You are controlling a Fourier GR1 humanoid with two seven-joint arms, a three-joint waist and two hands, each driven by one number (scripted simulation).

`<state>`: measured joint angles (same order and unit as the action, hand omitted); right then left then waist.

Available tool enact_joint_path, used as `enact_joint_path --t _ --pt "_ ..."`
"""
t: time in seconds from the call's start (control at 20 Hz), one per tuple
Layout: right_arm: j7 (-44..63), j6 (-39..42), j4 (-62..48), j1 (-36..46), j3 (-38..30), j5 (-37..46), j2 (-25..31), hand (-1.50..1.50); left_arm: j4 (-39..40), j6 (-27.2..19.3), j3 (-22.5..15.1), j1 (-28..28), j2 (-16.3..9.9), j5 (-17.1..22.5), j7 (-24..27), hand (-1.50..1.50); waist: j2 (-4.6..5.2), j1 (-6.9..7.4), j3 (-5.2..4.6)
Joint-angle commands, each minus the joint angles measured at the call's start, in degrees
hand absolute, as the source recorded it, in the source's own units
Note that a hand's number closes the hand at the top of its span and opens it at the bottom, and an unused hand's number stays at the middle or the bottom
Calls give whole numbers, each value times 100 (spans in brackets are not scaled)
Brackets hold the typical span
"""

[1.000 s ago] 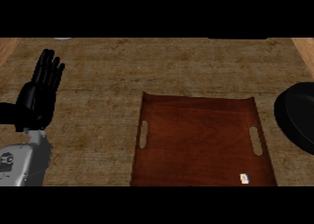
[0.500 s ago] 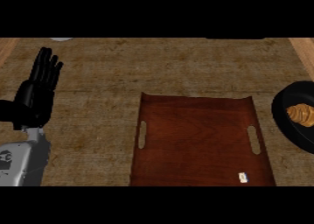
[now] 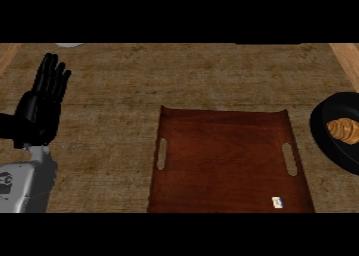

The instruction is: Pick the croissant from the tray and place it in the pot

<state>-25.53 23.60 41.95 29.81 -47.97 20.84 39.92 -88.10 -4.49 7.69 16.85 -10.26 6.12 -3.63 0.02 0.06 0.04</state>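
Observation:
A golden-brown croissant (image 3: pixel 348 130) lies inside the black pot (image 3: pixel 328 142) at the right edge of the head view. The dark wooden tray (image 3: pixel 230 160) with two slot handles sits in the middle of the counter with nothing on it but a small white tag (image 3: pixel 277 202). My left hand (image 3: pixel 42 107) rests open at the left, fingers up, well apart from the tray. My right hand does not show.
The counter is a woven tan mat with wooden strips along the left (image 3: pixel 1 60) and right edges (image 3: pixel 352 60). A pale object (image 3: pixel 69 45) peeks in at the top left.
The view has shifted right slightly, so the pot shows more and the croissant inside it has come into sight. The left hand stays in place.

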Motion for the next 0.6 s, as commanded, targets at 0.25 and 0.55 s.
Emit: enact_joint_path --t 0.25,0.55 --pt "-873 509 -1765 -144 -752 -722 1272 -150 25 70 12 -49 40 60 70 0 51 67 15" --pt "-1226 796 -2453 -434 -918 -859 2031 -150 22 57 -105 -126 118 -48 171 0 63 75 28"
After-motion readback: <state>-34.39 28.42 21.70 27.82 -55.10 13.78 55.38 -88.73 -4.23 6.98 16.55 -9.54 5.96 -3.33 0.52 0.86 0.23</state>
